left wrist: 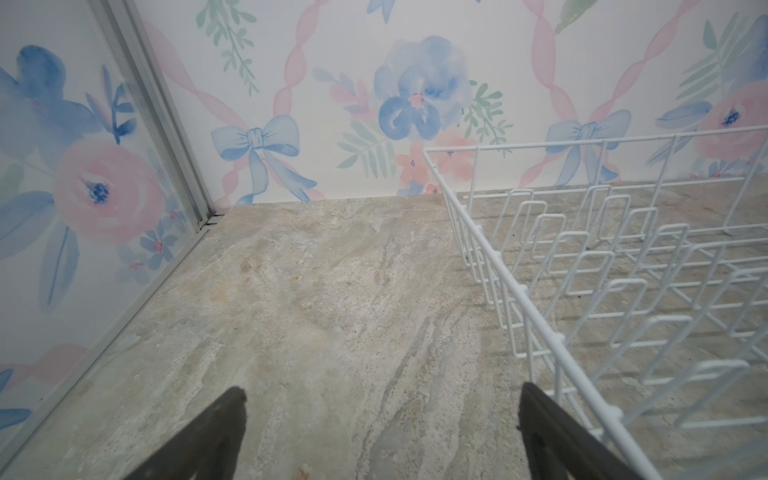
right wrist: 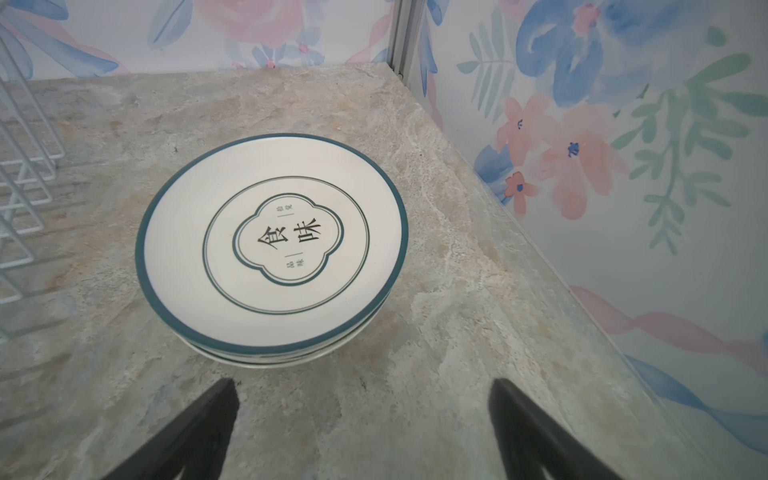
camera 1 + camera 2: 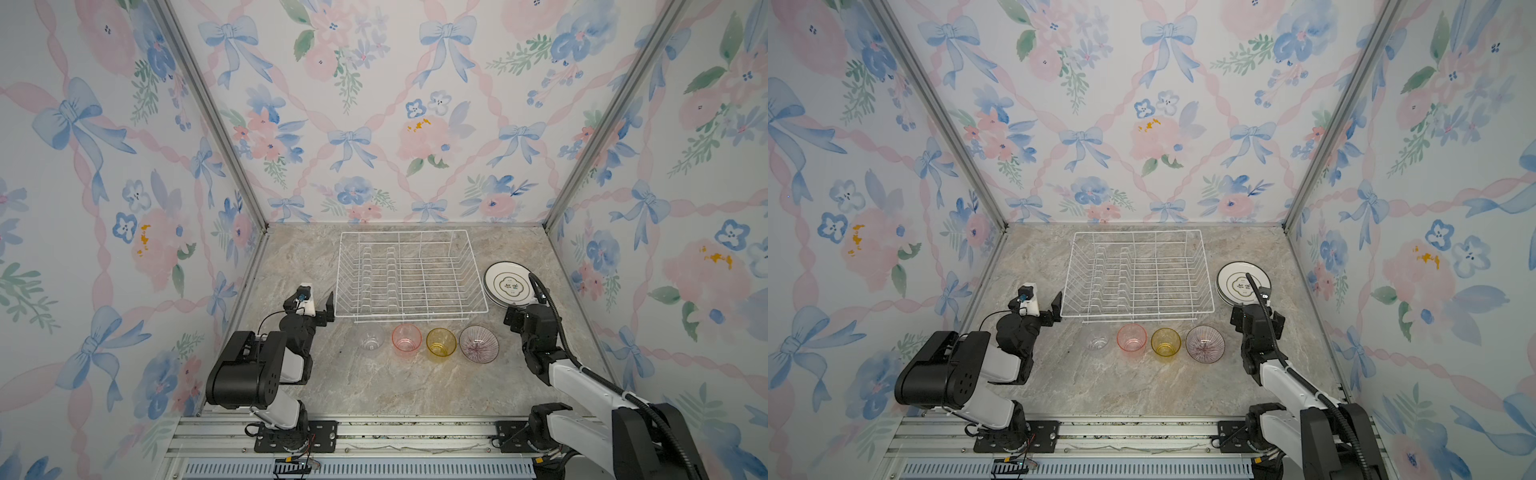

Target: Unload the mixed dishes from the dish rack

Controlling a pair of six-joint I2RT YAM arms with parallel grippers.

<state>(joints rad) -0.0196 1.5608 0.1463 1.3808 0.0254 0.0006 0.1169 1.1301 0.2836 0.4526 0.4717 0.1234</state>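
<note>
The white wire dish rack (image 3: 409, 274) stands at the back middle of the counter with no dishes in it. In front of it, in a row, stand a clear tumbler (image 3: 371, 337), a pink tumbler (image 3: 406, 338), a yellow tumbler (image 3: 441, 341) and a purple-striped bowl (image 3: 478, 344). A stack of white dark-rimmed plates (image 2: 272, 245) lies right of the rack. My left gripper (image 1: 382, 392) is open over bare counter beside the rack's left front corner. Just short of the plate stack, my right gripper (image 2: 363, 384) is open and holds nothing.
Flowered walls close the marble counter (image 3: 407, 386) at the back and on both sides, with metal posts in the corners. The plate stack (image 3: 509, 284) lies close to the right wall. A metal rail (image 3: 374, 432) with both arm bases runs along the front edge.
</note>
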